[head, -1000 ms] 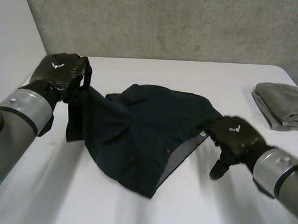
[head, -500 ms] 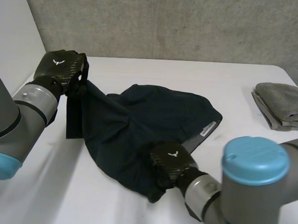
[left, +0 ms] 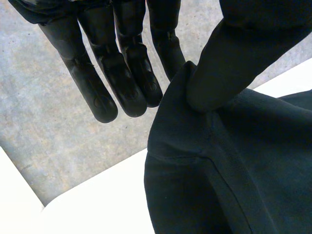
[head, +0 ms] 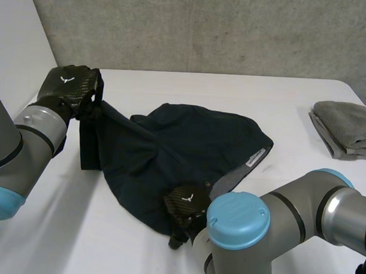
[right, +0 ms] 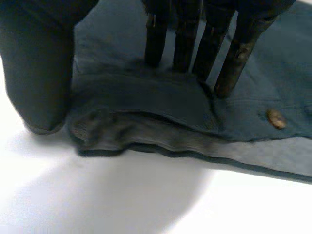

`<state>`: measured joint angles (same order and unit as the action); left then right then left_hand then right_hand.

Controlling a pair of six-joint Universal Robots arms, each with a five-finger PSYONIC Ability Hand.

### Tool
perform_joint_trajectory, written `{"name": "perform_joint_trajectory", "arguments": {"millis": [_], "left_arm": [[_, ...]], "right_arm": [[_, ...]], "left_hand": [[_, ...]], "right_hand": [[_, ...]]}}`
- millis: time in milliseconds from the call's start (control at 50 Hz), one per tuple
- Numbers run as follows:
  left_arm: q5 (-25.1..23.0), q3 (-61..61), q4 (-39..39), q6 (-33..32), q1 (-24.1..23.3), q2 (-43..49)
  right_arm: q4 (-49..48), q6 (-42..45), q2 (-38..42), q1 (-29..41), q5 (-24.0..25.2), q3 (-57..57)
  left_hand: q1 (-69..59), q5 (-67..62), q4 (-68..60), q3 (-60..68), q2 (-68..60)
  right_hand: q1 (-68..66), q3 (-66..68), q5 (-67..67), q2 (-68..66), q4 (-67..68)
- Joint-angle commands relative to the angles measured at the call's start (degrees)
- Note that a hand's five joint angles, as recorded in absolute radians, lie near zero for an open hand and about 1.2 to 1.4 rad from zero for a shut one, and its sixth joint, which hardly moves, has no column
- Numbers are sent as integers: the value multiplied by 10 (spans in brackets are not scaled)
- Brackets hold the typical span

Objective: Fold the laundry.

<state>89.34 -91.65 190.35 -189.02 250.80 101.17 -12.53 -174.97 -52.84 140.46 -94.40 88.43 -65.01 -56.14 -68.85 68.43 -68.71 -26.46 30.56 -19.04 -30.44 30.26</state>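
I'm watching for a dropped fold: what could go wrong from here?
The left hand holds the garment by one raised corner, pinched under its thumb; a pull could slip it free. The right hand has its fingers atop the near hem, thumb beside it, off the cloth, so closing may catch only the top layer.

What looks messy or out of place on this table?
The dark garment lies rumpled and skewed: the left hand pinches one corner up off the table, and by the right hand, whose fingers press on it, the near hem is turned over, showing its paler inside. The grey towel is neatly folded.
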Motion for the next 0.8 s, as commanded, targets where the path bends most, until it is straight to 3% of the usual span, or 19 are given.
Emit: {"name": "perform_joint_trajectory", "arguments": {"millis": [20, 140, 180, 300, 380, 460, 580, 700, 800], "left_arm": [[0, -4, 0, 1, 0, -1], [0, -7, 0, 1, 0, -5], [0, -10, 0, 1, -1, -6], [1, -13, -4, 0, -3, -6], [0, -13, -8, -3, -2, -10], [0, -10, -31, -5, 0, -39], [-3, -2, -110, 0, 0, -113], [-7, -34, -139, 15, -13, -176], [-7, -59, -135, 33, -20, -159]], "right_arm": [[-42, 22, -3, -3, -20, 8], [-51, 22, -10, -8, -18, 10], [-51, 22, -10, -8, -11, 10], [-44, 22, -15, -27, 12, 8], [-35, 33, -76, -65, 45, 5], [63, 100, -188, -161, 97, -19], [224, 232, -288, -231, 141, -104], [385, 306, -322, -244, 154, -175], [453, 311, -309, -259, 163, -164]], "left_hand": [[-150, -139, -112, 116, -113], [-150, -139, -112, 116, -113], [-150, -139, -112, 116, -113], [-150, -139, -112, 116, -113], [-150, -139, -112, 116, -113], [-150, -139, -112, 116, -113], [-150, -139, -112, 116, -113], [-150, -139, -112, 116, -113], [-150, -139, -112, 116, -113]], "right_hand": [[-272, 231, -246, -232, 234], [-398, 357, -372, -358, 360], [-535, 494, -509, -495, 497], [-535, 494, -510, -496, 497], [-535, 494, -510, -496, 497], [-535, 494, -510, -496, 497], [-535, 494, -510, -496, 497], [-535, 494, -510, -496, 497], [-535, 494, -510, -496, 497]]}}
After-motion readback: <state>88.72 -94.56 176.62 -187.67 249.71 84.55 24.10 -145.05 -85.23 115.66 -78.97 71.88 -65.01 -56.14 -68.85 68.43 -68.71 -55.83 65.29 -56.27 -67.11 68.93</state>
